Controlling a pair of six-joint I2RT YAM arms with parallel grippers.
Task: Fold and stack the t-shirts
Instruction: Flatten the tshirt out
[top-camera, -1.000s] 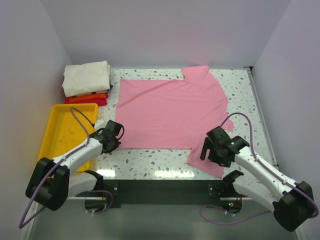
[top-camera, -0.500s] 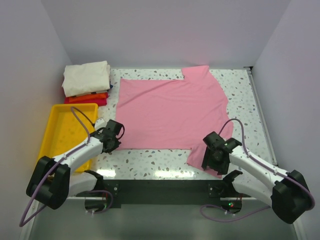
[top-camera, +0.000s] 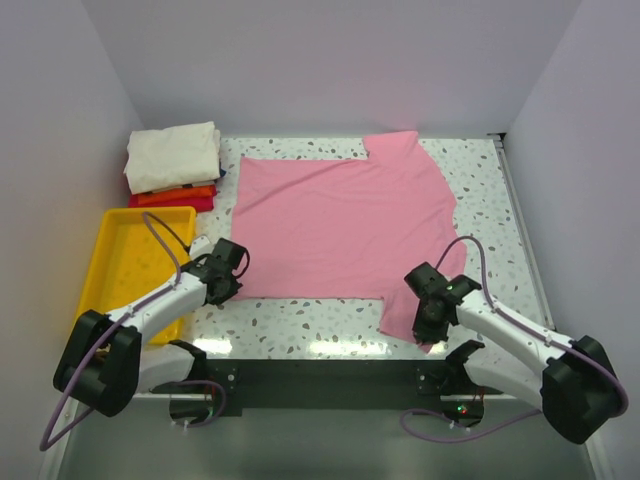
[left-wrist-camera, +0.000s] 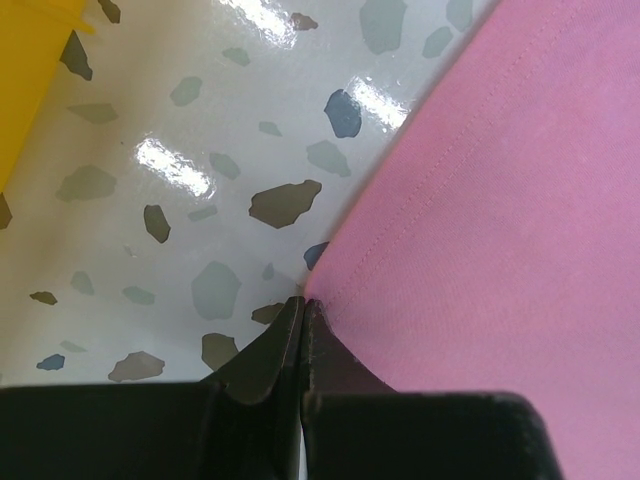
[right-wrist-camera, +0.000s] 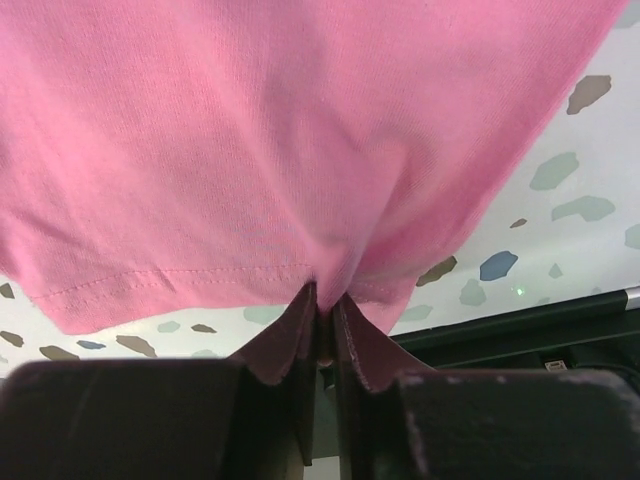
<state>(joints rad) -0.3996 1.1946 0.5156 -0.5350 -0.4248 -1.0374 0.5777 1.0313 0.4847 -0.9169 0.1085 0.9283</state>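
A light pink t-shirt (top-camera: 340, 225) lies spread flat in the middle of the speckled table. My left gripper (top-camera: 236, 287) is at its near left hem corner. In the left wrist view the fingers (left-wrist-camera: 303, 300) are shut with their tips pinched on that corner of the pink cloth (left-wrist-camera: 500, 200). My right gripper (top-camera: 424, 328) is on the near right sleeve. In the right wrist view it (right-wrist-camera: 325, 295) is shut on a bunched fold of the pink cloth (right-wrist-camera: 280, 130). A stack of folded t-shirts stands at the back left: cream-white (top-camera: 172, 155) over orange (top-camera: 178, 193) and red (top-camera: 175, 203).
A yellow tray (top-camera: 125, 260) lies at the left edge, beside my left arm. White walls close in the table on three sides. The dark mounting rail (top-camera: 330, 375) runs along the near edge, just under the right gripper.
The right gripper has come down to the sleeve's near edge and shut on it. The left gripper and the shirt's body have stayed put.
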